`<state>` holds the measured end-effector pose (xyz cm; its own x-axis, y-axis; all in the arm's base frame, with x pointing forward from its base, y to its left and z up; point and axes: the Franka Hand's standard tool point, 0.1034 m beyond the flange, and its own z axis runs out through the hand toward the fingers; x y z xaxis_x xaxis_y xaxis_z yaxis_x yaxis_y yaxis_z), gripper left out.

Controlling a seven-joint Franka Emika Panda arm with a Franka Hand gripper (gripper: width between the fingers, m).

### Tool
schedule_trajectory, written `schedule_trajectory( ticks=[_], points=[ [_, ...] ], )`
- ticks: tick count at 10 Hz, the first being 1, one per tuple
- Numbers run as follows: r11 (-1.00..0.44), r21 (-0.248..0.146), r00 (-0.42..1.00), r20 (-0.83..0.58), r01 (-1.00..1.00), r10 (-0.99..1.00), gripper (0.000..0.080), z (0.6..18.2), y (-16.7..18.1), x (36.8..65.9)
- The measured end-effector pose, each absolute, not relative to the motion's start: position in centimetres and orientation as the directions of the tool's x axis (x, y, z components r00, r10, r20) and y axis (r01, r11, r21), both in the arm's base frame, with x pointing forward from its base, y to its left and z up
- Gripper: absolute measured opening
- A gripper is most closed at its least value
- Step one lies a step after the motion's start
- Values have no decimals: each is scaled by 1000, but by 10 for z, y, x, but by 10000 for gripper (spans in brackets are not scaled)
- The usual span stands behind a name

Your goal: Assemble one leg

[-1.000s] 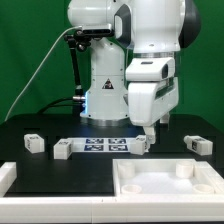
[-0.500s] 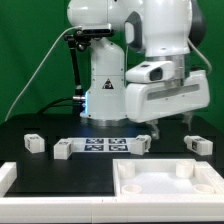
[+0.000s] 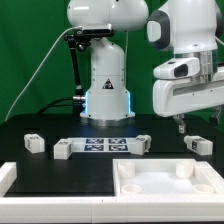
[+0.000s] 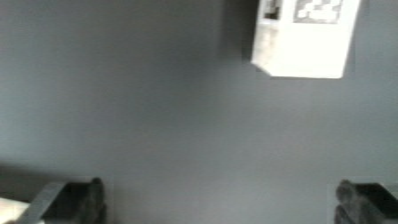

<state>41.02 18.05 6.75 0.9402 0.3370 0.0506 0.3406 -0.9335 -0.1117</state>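
**Arm:** Since a second ago I have swung away from the marker board (image 3: 105,145) toward the exterior view's right. My gripper (image 3: 180,123) now hangs above the black table (image 3: 50,128), near the leg (image 3: 199,143).

**Observer:** And your jaws?

**Arm:** Wide apart, holding nothing. In the wrist view my fingertips (image 4: 71,200) sit at opposite edges, with bare dull-grey surface between them.

**Observer:** Where exactly is the leg?

**Arm:** It is resting on the table at the exterior view's right, behind the white tabletop (image 3: 170,182), apart from my fingers. The wrist view shows its tagged face.

**Observer:** What about the rest of the surface and the room?

**Arm:** The table is matte and dark. The leftmost leg (image 3: 34,143) stands alone. A second leg (image 3: 64,149) and a third leg (image 3: 139,143) sit just beside the marker board's two ends. Behind me is a green curtain (image 3: 30,50), my white base (image 3: 105,85), and a black stand (image 3: 75,60) trailing a cable.
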Motion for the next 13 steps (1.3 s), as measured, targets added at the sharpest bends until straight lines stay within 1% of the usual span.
schedule_trajectory(
  ticks=[1,2,3,4,5,6,8,10,11,12,13],
  points=[
    [-934,-113,940,23,340,339,649,67,180,409],
    [-934,-114,940,28,340,339,649,67,181,410],
    [-933,-116,938,-24,340,345,649,66,180,404],
    [-940,-118,933,-132,321,335,649,67,182,398],
    [-949,-81,937,-155,305,314,649,64,192,395],
    [-951,-40,915,-264,306,306,649,56,197,376],
    [-949,-35,851,-433,313,296,649,42,198,361],
    [-947,-36,772,-570,320,282,649,44,205,369],
    [-948,-42,741,-613,316,275,649,35,206,367],
    [-947,-40,676,-691,319,257,649,33,200,353],
    [-946,-44,599,-764,322,240,649,33,200,348]
  ],
)
